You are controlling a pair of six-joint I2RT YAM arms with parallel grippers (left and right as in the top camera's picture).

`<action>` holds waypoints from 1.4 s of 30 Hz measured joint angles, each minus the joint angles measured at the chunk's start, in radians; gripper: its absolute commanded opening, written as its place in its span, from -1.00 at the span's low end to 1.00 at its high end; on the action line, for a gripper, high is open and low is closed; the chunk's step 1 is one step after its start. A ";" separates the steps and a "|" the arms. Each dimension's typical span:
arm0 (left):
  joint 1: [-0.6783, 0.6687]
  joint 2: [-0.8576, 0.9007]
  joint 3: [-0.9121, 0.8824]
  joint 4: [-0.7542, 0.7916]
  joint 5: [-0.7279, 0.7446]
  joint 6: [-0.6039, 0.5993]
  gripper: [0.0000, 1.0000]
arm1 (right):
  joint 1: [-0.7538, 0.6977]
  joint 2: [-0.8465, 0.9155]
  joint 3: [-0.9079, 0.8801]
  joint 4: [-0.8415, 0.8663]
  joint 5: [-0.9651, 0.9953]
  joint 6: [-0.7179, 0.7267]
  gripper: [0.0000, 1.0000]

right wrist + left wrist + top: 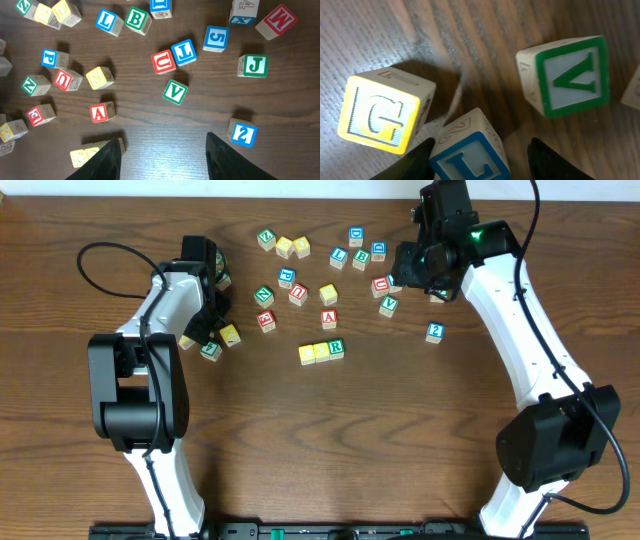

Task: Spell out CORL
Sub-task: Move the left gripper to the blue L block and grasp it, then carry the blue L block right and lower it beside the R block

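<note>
Wooden table (320,440): blue L cube (470,161) inside open left pincer (481,142).

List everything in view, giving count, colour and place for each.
row of wooden letter cubes: three, two yellow-faced and one green R, side by side, table centre
blue-framed wooden L cube: one, bottom of the left wrist view
yellow-framed wooden G cube: one, left of the L cube
green-framed wooden V cube: one, beyond the L cube, to its right
loose wooden letter and number cubes: over a dozen, red, blue, green and yellow, scattered beyond the row
dark brown wooden table: one, under everything
left gripper: one, black fingers, open, straddling the L cube
right gripper: one, black fingers, open, empty, above the scattered cubes
</note>
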 measured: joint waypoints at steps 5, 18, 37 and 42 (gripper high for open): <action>0.000 0.000 0.000 0.018 -0.007 -0.004 0.03 | 0.000 0.000 0.000 -0.005 0.000 -0.002 0.01; 0.000 0.000 0.000 0.023 -0.023 0.091 -0.35 | 0.000 0.000 0.000 -0.009 0.001 -0.011 0.07; -0.005 -0.039 0.081 0.012 0.218 0.575 -0.36 | 0.000 0.000 0.000 0.004 0.024 -0.017 0.22; -0.048 -0.144 0.082 0.008 0.249 0.624 -0.36 | -0.017 0.000 0.000 0.006 0.026 -0.017 0.23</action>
